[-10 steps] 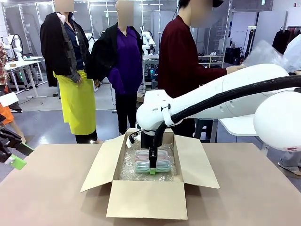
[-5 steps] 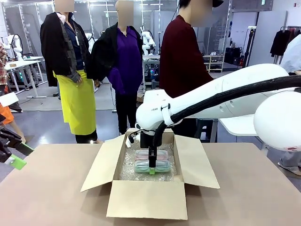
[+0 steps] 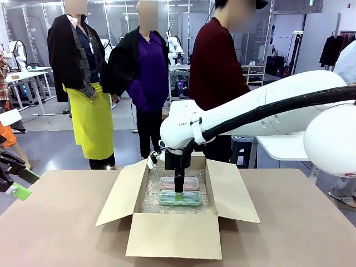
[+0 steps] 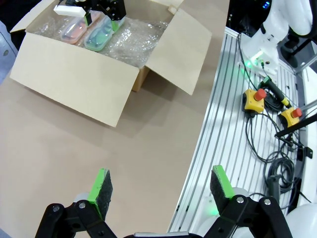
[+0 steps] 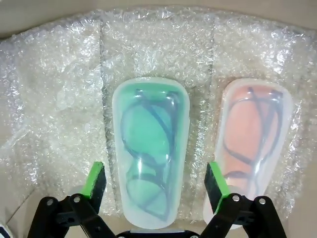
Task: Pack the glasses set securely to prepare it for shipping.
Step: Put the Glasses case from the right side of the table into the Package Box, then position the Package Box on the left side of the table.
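The green case (image 5: 151, 148), laid flat beside the pink case (image 5: 252, 134) on bubble wrap (image 5: 54, 99) in the box (image 3: 172, 236), is framed across its width by the wide-open, empty right gripper (image 5: 154, 176), while the left gripper (image 4: 161, 183) is held open and empty, well apart.

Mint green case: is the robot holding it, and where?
Nothing is held: the right jaws stand open either side of the mint green case, clear of its long edges.

Brightly lit workshop hall, pale grey floor (image 3: 50, 139) at middle left, metal-framed glass partitions (image 3: 119, 22) along the top, white workbench (image 3: 25, 78) at far left, white table (image 3: 281, 147) at middle right, clothes rack (image 3: 334, 44) upper right, brown surface (image 3: 55, 222) in foreground.
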`<state>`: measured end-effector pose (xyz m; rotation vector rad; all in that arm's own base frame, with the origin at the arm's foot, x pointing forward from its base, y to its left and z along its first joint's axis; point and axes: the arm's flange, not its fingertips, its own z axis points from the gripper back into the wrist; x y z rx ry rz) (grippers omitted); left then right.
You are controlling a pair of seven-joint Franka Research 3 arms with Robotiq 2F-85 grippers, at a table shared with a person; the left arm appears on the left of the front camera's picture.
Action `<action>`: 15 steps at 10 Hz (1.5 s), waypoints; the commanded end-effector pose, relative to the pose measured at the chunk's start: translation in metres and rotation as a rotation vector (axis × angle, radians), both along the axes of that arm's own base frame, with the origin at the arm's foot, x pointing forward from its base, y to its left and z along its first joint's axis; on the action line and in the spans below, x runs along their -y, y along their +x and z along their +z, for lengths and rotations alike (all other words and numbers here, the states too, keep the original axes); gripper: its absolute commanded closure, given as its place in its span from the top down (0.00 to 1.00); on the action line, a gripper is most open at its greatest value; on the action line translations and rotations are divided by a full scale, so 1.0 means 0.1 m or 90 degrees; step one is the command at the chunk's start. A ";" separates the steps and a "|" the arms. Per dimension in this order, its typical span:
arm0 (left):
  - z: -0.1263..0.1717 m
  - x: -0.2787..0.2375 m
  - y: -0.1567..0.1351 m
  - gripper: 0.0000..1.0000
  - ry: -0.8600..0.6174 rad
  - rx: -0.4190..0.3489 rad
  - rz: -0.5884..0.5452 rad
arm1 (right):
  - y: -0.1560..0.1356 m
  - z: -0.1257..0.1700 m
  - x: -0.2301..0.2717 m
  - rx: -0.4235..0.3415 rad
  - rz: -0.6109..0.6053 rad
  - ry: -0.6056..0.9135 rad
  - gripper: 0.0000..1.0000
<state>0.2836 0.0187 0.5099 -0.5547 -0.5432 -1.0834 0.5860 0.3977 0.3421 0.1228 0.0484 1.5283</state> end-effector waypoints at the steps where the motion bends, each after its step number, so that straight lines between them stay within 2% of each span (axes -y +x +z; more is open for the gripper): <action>1: 0.04 -0.02 0.00 1.00 -0.014 0.004 -0.013 | -0.12 0.06 0.01 0.016 -0.012 -0.002 1.00; 2: 0.04 -0.02 0.00 1.00 -0.014 0.004 -0.013 | 0.00 0.00 0.00 0.000 0.000 0.000 1.00; 15: 0.04 -0.02 0.00 1.00 -0.014 0.004 -0.013 | 0.00 0.00 0.00 0.000 0.000 0.000 1.00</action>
